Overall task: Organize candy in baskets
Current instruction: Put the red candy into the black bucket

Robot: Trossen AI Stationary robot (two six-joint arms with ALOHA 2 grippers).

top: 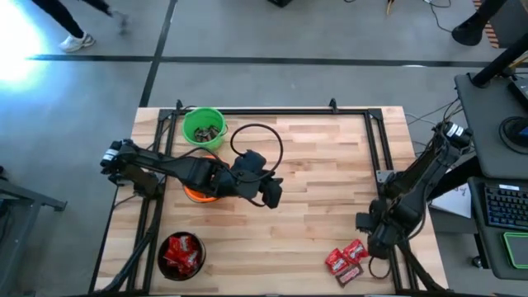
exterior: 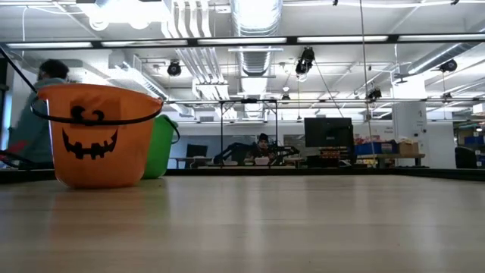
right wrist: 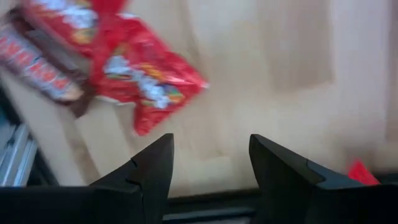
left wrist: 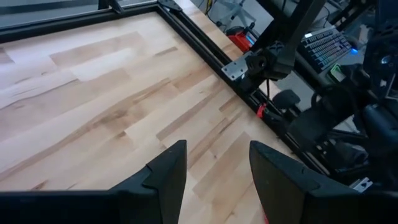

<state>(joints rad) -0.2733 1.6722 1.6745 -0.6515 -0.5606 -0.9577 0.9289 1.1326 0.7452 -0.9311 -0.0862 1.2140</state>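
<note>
A small heap of candy [top: 346, 260] in red and dark wrappers lies flat on the wooden table near its front right corner. My right gripper [top: 373, 239] hangs open just to its right, pointing down; in the right wrist view [right wrist: 210, 140] the red wrappers [right wrist: 146, 78] lie ahead of the fingertips, untouched. My left gripper [top: 271, 194] is open over the table's middle, with only bare wood between its fingers [left wrist: 214, 149]. The orange basket [top: 198, 195] stands under the left arm, the green basket [top: 203, 128] holds candy at the far left, and the black basket [top: 162, 247] holds red candy at the near left.
A black metal frame [top: 384, 148] runs along the table's edges. A black cable loop [top: 256, 140] sticks out from the left arm's wrist. The low view shows the orange basket [exterior: 95, 136] in front of the green one [exterior: 161, 144]. A desk with a keyboard [top: 499, 202] stands beyond the right edge.
</note>
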